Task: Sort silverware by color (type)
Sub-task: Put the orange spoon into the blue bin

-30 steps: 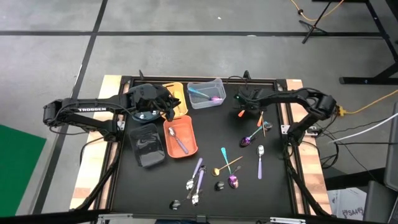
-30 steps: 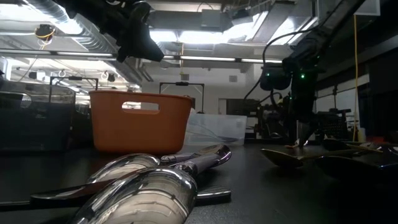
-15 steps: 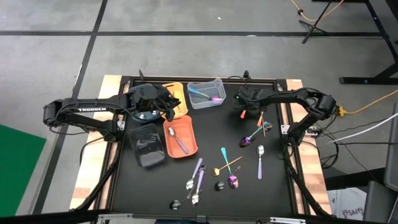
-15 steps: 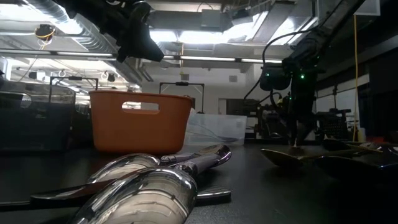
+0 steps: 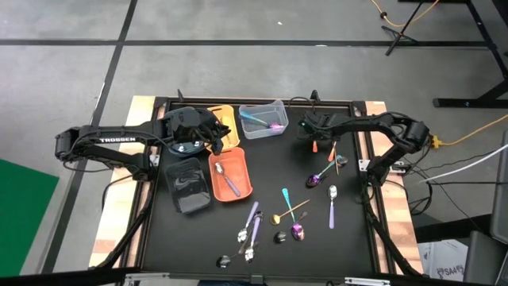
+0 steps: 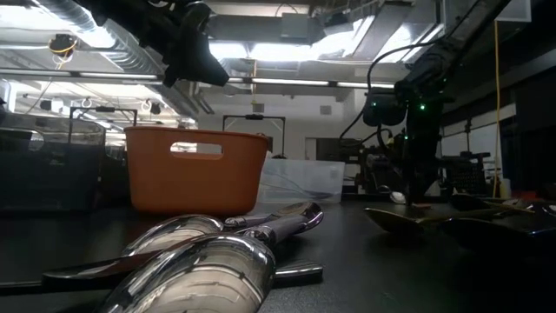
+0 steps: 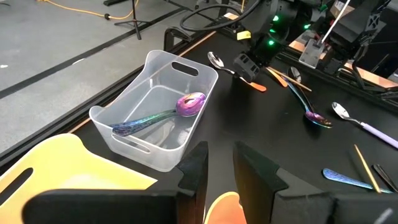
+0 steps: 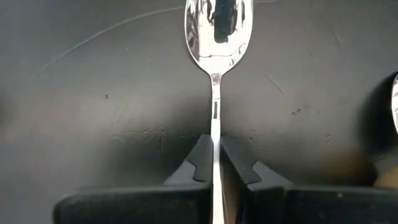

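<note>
A spoon with a silver bowl [image 8: 219, 22] and an orange-red handle end [image 7: 259, 86] lies on the black table at the far right. My right gripper [image 5: 313, 137] stands over it, shut on its handle. My left gripper [image 7: 217, 171] hovers open over the yellow bin [image 5: 225, 127] and the orange bin [image 5: 230, 175], holding nothing. A clear bin [image 7: 155, 118] holds a purple iridescent spoon [image 7: 180, 107]. The orange bin holds one spoon [image 5: 230, 184]. Several loose spoons and forks [image 5: 287, 205] lie on the table's near right half. My right gripper pinches the spoon's thin handle [image 8: 215, 134] between its two fingers, a little behind the neck below the bowl. The fingers come from above, pointing steeply down, one on each side of the handle. The spoon lies flat on the table, bowl [image 7: 216, 60] pointing away from the gripper.
A dark bin [image 5: 186, 184] stands left of the orange bin. More silverware lies right beside the right gripper: a purple spoon [image 5: 317, 176] and a silver spoon [image 5: 332, 202]. The table's raised frame [image 5: 361, 143] runs close on the right.
My right gripper has shut on the spoon's handle while staying over the same spot. The spoon still lies on the table.
</note>
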Controlling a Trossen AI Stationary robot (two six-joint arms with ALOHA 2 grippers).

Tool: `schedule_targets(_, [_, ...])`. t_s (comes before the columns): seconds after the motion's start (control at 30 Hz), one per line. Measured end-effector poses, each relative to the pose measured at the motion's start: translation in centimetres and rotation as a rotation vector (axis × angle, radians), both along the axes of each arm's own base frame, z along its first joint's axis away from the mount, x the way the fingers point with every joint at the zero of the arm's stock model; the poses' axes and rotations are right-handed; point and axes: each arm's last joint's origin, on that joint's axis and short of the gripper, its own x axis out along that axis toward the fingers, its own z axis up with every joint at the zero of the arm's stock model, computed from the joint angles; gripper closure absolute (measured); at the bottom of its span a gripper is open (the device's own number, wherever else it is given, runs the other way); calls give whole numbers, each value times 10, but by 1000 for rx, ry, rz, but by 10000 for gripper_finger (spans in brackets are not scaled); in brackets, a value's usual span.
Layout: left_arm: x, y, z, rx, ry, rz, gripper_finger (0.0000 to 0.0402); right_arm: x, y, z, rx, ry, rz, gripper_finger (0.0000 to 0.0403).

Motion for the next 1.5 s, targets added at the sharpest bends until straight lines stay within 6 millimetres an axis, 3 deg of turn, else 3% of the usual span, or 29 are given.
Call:
schedule_targets(0.7, [0,0,0,-1,0,0,333,-1,1,6,-5,63,254,403])
schedule_targets(0.9, [0,0,0,-1,0,0,333,6,-3,16,-32,73,343,403])
schedule_targets(1.2, [0,0,0,-1,0,0,333,21,-13,52,-65,130,473,403])
schedule_targets(1.5, [0,0,0,-1,0,0,333,36,-22,117,-134,261,614,403])
